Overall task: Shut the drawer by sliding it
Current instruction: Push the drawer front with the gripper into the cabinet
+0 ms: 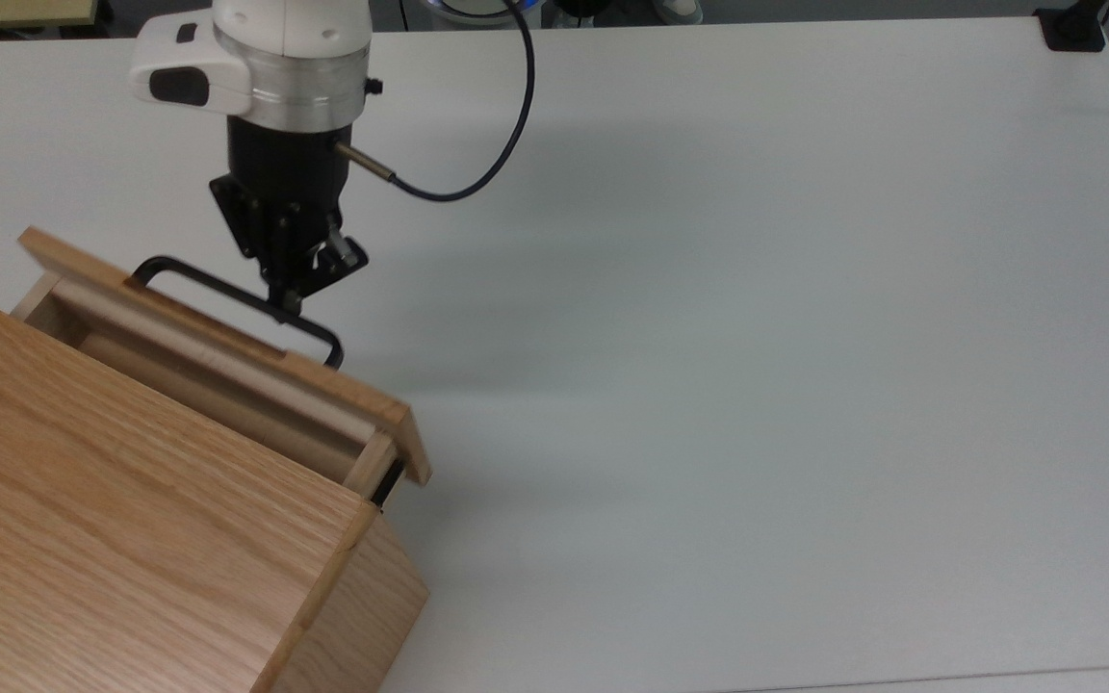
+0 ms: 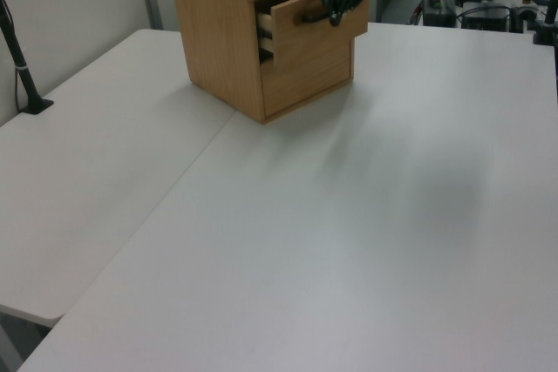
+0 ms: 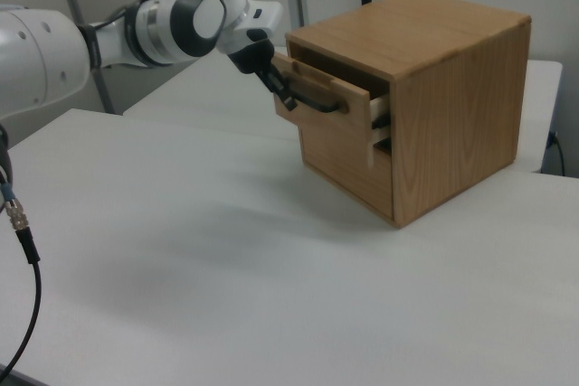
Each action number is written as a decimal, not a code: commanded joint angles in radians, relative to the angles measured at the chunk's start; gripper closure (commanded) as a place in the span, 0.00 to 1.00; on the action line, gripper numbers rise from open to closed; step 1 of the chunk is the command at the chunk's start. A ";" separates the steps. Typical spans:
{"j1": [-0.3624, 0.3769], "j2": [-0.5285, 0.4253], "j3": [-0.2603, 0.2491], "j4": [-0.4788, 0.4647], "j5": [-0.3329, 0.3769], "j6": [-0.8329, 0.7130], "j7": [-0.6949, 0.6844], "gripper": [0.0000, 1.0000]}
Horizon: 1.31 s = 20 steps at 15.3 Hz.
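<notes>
Jaws (image 1: 287,300) sit on the black bar handle (image 1: 237,300) of the drawer (image 1: 227,371), pinched shut on the bar near its right-hand end as the top view shows it. In the left view the jaws (image 2: 336,16) hang over the drawer (image 2: 316,8) front from above; in the right view the jaws (image 3: 282,97) meet the handle (image 3: 317,104) from the right view's left.

Drawer position: upper slot of the oak cabinet (image 1: 112,539), mostly in. A narrow strip of the inner box is exposed between front panel and cabinet top; a short length of black side rail (image 1: 386,484) is visible at the top view's right corner.

Key relation: in the top view the cabinet lies at about 7 o'clock from the jaws, and the handle's long axis runs 10 to 4 o'clock, crosswise to that. Judged: the remaining travel is a short straight push toward 7 o'clock, square to the front panel; a skewed push could bind the rails.

Surroundings: white desk (image 1: 757,337) around the cabinet; the arm's cable (image 1: 477,154) loops at 2 o'clock from the jaws, away from the push line. Nothing visible in the gap between panel and cabinet. Lower cabinet front (image 2: 305,71) sits below the drawer, not involved.
</notes>
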 commanded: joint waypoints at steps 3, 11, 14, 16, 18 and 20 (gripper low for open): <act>-0.005 0.072 -0.024 0.072 -0.106 0.113 0.098 1.00; -0.006 0.106 -0.064 0.093 -0.127 0.208 0.128 1.00; -0.009 0.123 -0.067 0.116 -0.129 0.211 0.139 1.00; -0.012 0.107 -0.064 0.107 -0.129 0.203 0.133 1.00; -0.012 0.068 -0.059 0.087 -0.128 0.191 0.131 1.00; -0.009 0.017 -0.050 0.043 -0.126 0.130 0.118 1.00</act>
